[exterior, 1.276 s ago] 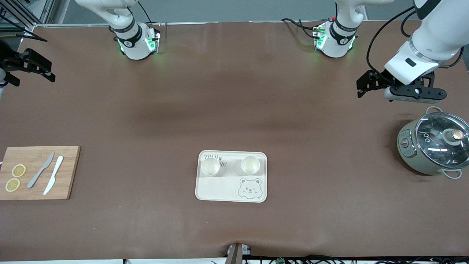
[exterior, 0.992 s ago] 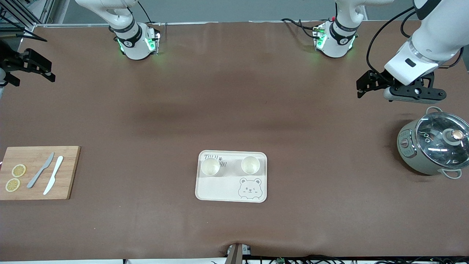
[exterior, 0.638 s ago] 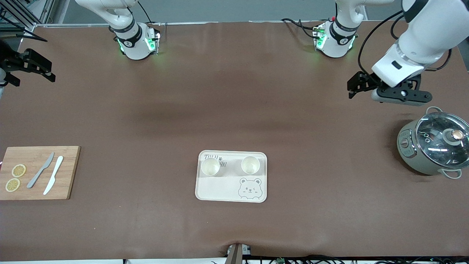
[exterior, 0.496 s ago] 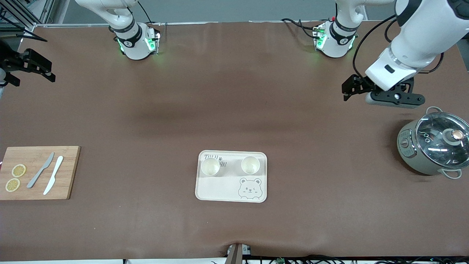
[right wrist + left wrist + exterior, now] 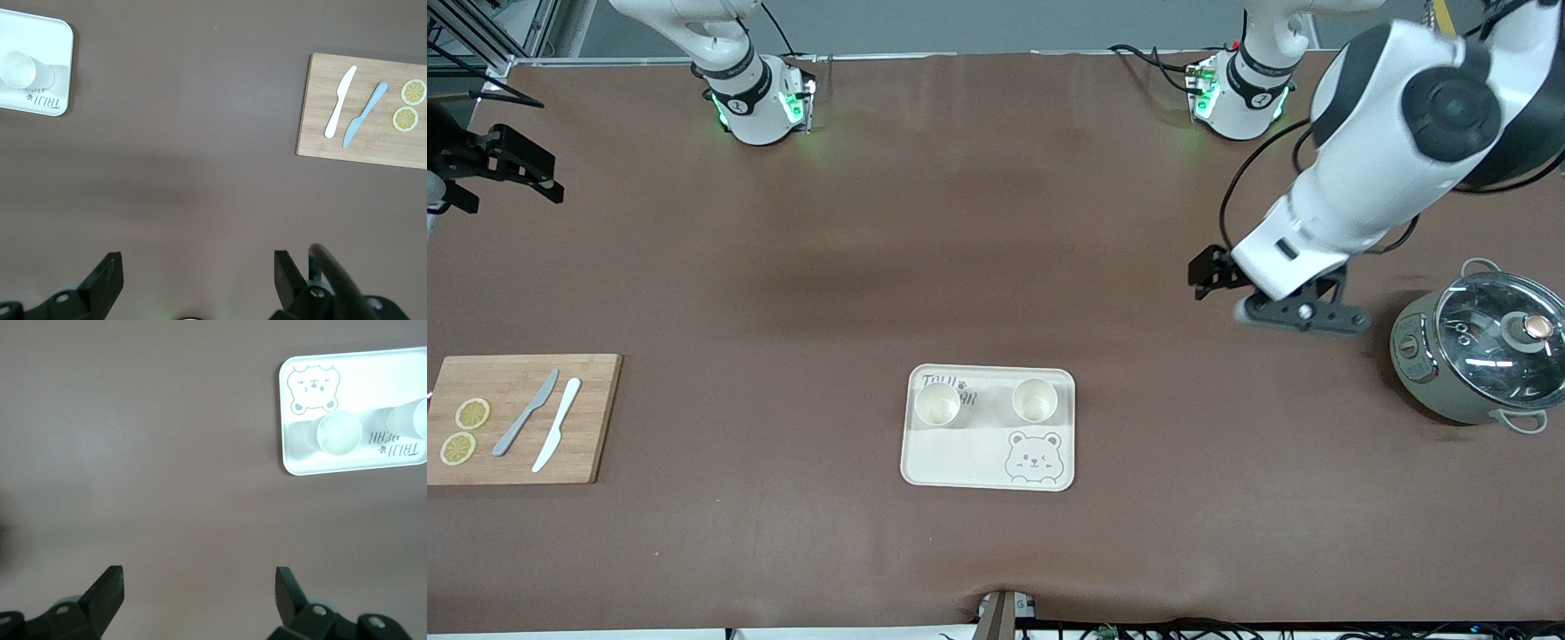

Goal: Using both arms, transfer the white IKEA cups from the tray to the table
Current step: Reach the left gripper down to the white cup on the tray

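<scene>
Two white IKEA cups [image 5: 938,404] [image 5: 1035,400] stand upright side by side on the bear-printed tray [image 5: 960,458], along its edge farther from the front camera. My left gripper [image 5: 1209,274] is open and empty over bare table, between the tray and the pot. The left wrist view shows my left gripper [image 5: 198,587] wide open, with one cup [image 5: 339,432], the edge of the other [image 5: 419,419] and the tray [image 5: 380,383]. My right gripper [image 5: 525,164] waits open and empty over the right arm's end of the table. My right gripper [image 5: 198,267] shows in the right wrist view, with one cup [image 5: 19,70].
A lidded grey pot [image 5: 1480,356] stands at the left arm's end, close to the left arm. A wooden cutting board [image 5: 520,418] with two knives and lemon slices lies at the right arm's end; it also shows in the right wrist view [image 5: 367,110].
My left arm has swung down from beside the pot's farther edge toward the tray, gripper still open. The right gripper has barely moved. The cups and tray are unmoved.
</scene>
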Controlling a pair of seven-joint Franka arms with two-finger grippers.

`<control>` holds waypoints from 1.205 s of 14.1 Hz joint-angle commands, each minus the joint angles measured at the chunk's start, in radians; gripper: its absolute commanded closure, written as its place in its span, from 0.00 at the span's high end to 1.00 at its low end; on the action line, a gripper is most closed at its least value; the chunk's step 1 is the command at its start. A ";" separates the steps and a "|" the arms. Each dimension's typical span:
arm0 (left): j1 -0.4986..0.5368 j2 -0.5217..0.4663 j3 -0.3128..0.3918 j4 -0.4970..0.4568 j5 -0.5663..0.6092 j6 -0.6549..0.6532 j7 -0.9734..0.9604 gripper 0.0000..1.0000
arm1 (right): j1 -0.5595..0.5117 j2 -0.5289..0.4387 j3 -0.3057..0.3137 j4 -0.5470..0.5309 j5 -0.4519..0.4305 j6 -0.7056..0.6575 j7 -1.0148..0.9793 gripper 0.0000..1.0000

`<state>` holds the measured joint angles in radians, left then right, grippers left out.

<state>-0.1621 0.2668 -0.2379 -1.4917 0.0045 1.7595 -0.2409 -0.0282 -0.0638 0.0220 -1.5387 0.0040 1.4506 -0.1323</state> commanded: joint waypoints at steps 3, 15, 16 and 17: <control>-0.088 0.188 0.011 0.197 0.043 -0.038 -0.026 1.00 | -0.027 0.013 0.013 0.009 0.018 -0.007 -0.001 1.00; -0.381 0.489 0.216 0.377 0.068 0.178 -0.152 1.00 | -0.029 0.016 0.012 0.009 0.018 -0.019 -0.004 1.00; -0.381 0.506 0.216 0.377 0.055 0.208 -0.155 1.00 | -0.029 0.016 0.012 0.009 0.018 -0.019 -0.004 1.00; -0.381 0.522 0.219 0.375 0.029 0.233 -0.153 1.00 | -0.029 0.021 0.012 0.009 0.018 -0.019 -0.004 1.00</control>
<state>-0.5394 0.7419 -0.0302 -1.1553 0.0573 1.9584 -0.3818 -0.0328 -0.0499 0.0211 -1.5386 0.0040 1.4412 -0.1323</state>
